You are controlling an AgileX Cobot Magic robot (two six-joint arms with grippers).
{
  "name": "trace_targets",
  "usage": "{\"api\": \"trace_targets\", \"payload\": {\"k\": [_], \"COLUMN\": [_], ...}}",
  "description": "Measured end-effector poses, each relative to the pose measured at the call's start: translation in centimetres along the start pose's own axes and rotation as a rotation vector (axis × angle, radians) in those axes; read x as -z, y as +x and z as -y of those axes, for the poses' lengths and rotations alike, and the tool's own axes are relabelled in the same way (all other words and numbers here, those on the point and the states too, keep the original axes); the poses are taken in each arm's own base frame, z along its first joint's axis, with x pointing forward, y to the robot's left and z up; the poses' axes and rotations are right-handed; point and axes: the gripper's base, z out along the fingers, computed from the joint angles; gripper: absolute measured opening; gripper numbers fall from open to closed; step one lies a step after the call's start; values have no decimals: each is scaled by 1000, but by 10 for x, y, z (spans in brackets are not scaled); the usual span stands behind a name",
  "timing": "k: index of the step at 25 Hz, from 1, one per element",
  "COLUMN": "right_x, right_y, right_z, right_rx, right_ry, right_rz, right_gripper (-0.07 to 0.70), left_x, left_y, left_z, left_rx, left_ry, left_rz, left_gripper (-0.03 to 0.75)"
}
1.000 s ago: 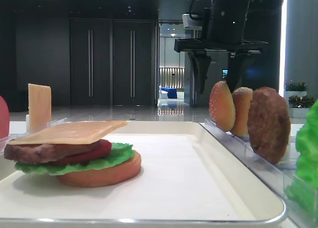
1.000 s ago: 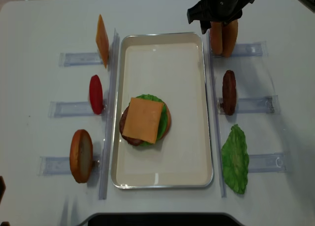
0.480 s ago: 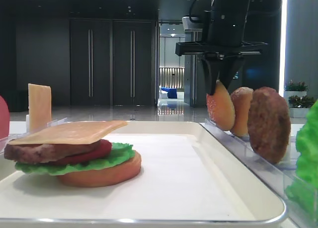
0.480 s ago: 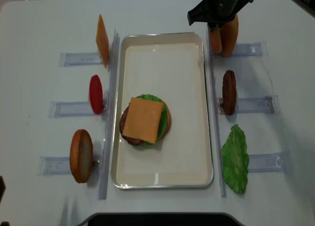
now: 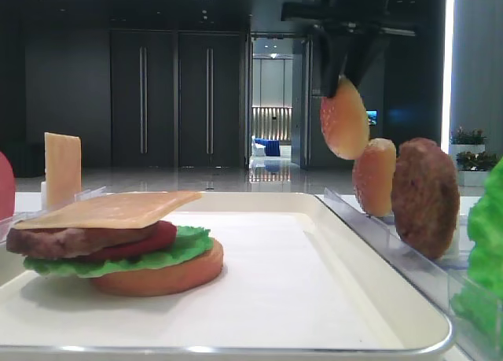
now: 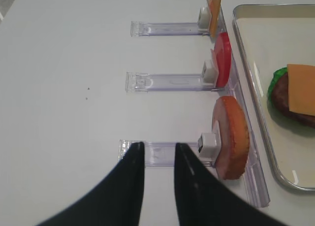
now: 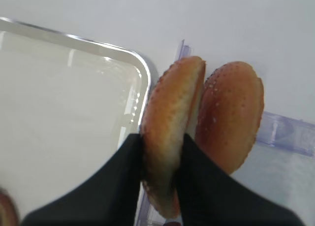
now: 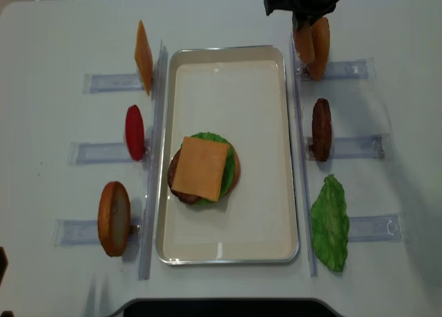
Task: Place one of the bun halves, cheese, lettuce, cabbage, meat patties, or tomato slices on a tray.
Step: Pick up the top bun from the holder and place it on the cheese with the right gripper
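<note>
Now top bun (image 5: 344, 128) upright, edge-on.

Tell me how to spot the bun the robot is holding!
Find the big cream tray, then look past its far right corner, where two speckled bun tops sit close together. The held top bun is the one nearer the tray, pinched edge-on by the right gripper and lifted above its neighbour.

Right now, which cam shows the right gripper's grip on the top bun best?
Right wrist: both fingers pinch the top bun close up. High exterior shows it lifted above the rack; overhead only partly, under the arm. Left wrist misses it.
</note>
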Motion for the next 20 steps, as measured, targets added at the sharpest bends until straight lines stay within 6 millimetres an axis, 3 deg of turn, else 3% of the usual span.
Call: {"api": "trace_targets", "payload": {"k": [6,20], "right_x": [28,52], "right_y": [-4,3], "right_z": [-10,-28], "right_rx": [-29,-16], "right_ry": [-108,-121], "right_rz": [-13,19], "right_gripper": [160,152], "left_x": [0,0], "left_y": [0,0], "left_z": [0,0], "left_rx": [0,0], "left_ry": [0,0], "left_rz": [0,0], "left_gripper": [159,159]}}
